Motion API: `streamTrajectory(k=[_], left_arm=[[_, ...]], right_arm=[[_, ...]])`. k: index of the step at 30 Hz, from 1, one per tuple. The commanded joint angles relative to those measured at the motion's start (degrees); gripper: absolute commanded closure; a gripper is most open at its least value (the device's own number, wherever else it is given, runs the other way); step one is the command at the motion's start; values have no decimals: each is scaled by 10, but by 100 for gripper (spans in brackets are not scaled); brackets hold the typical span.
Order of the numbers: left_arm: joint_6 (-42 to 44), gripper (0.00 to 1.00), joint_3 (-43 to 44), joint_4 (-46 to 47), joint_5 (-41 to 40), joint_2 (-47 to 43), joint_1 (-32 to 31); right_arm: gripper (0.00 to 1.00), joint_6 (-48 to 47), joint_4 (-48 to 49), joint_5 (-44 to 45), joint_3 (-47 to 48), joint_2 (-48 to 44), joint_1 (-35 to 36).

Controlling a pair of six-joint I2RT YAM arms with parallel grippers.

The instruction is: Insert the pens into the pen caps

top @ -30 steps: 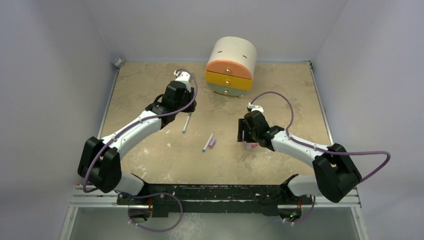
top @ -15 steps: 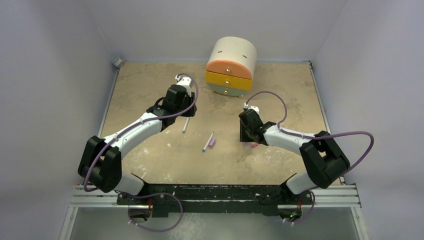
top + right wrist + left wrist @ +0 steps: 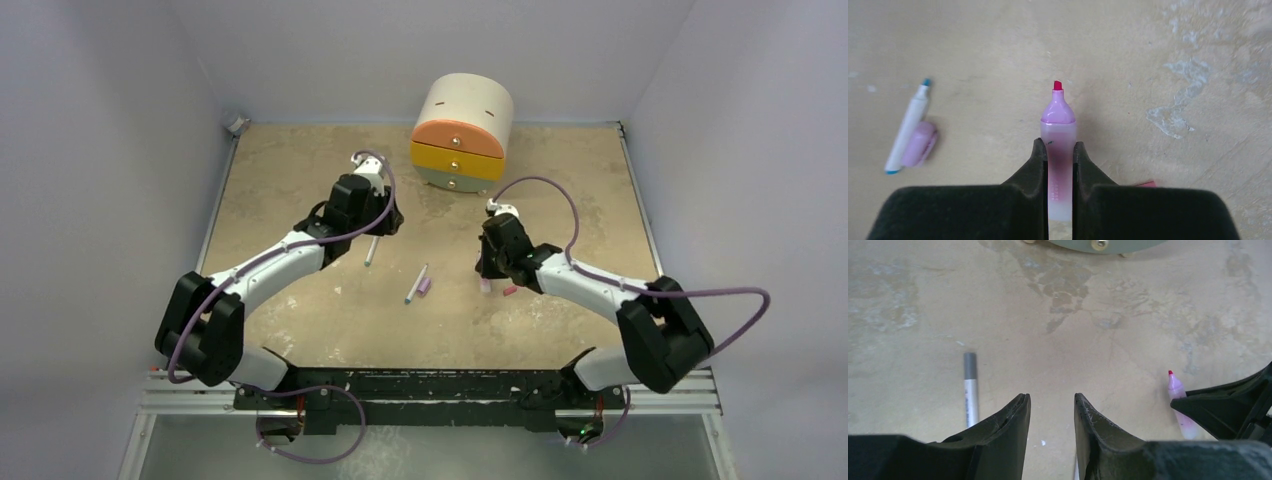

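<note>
Right jaws tight around pink pen (image 3: 1059,142); left jaws apart.

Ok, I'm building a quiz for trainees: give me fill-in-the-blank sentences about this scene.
1. The right fingers grip the pink pen; the left fingers grip ___.
2. The white pen lies beside the ___ cap.
3. The top drawer is ___.
Missing: nothing; purple; orange.
</note>
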Motion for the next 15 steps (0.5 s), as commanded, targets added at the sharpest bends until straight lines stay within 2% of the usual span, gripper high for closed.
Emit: streamTrajectory(k=[1, 4, 7, 8, 10, 15], left_arm=[[-59, 63, -47, 181, 122, -39, 5], [-100, 62, -76, 302, 213, -37, 5], [-173, 62, -122, 481, 292, -27, 4], [-204, 61, -141, 570, 298, -23, 4], [-259, 61, -179, 688, 291, -19, 5], [-302, 60, -185, 756, 290, 7, -4]], right_arm=[[100, -15, 45, -25, 17, -78, -2], [100, -19, 57, -42, 31, -108, -3], [100, -15, 78, -74, 45, -135, -7], [100, -11, 90, -81, 48, -146, -9], [100, -2, 113, -88, 54, -173, -11], [100, -11, 141, -80, 86, -207, -12]])
